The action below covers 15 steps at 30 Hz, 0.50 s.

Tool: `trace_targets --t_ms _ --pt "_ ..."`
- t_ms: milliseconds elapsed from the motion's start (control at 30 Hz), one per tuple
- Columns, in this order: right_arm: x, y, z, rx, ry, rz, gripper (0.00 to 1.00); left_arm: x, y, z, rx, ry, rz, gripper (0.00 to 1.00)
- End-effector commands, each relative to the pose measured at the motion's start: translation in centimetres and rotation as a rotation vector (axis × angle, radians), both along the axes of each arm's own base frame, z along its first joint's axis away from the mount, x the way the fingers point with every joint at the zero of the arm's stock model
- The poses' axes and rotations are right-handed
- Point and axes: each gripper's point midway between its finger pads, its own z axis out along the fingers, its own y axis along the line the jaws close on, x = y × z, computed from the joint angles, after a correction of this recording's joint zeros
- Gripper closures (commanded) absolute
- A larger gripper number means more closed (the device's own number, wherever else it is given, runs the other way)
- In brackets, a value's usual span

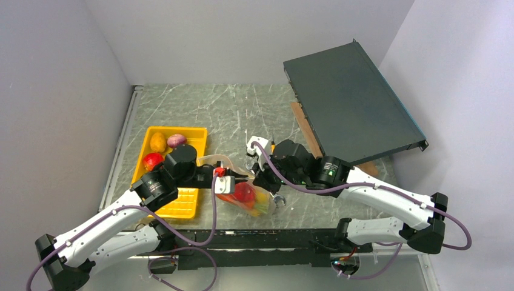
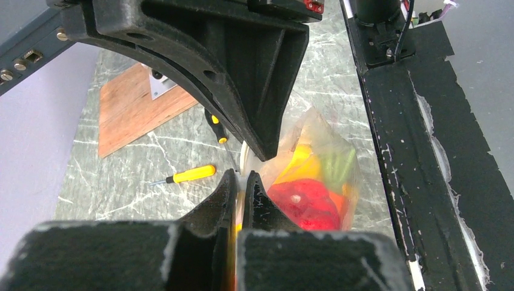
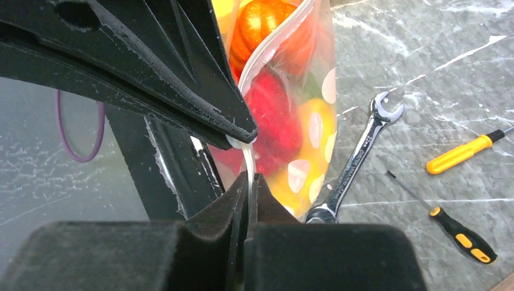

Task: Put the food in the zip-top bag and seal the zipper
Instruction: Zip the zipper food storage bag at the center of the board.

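Zip-top bag (image 1: 262,201) hangs above table between arms, food (image 2: 303,203) inside. Left gripper (image 2: 242,185) pinches zipper (image 3: 276,42) — right gripper (image 3: 250,182) pressed together on same strip. Farther left, yellow tray (image 1: 182,205) holds three loose pieces (image 1: 158,142).

1. Top view: bright, even light from overhead; soft shadows on the table (image 1: 230,109); sharp throughout.
2. Left wrist view: the left gripper (image 2: 241,177) is dark and blurred near the lens; the bag (image 2: 321,157) glows translucent.
3. Right wrist view: the right gripper (image 3: 250,182) is underexposed and soft; the wrench (image 3: 357,162) glints.
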Motion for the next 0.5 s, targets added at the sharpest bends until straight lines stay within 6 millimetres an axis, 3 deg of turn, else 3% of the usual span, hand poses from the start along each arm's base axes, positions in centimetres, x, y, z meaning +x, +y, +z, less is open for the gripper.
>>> trace_targets --t_ms 0,233,467 --pt "0.5 1.2 2.5 0.089 -0.023 -0.009 1.0 0.3 0.0 1.4 -0.034 -0.053 0.0 1.0" --pt "1.6 -1.7 2.0 0.048 -0.066 -0.128 1.0 2.7 1.3 0.8 0.001 -0.122 0.145 1.0" --pt "0.7 -3.9 1.7 0.066 -0.068 -0.147 1.0 5.5 3.5 0.7 0.013 -0.197 0.307 1.0"
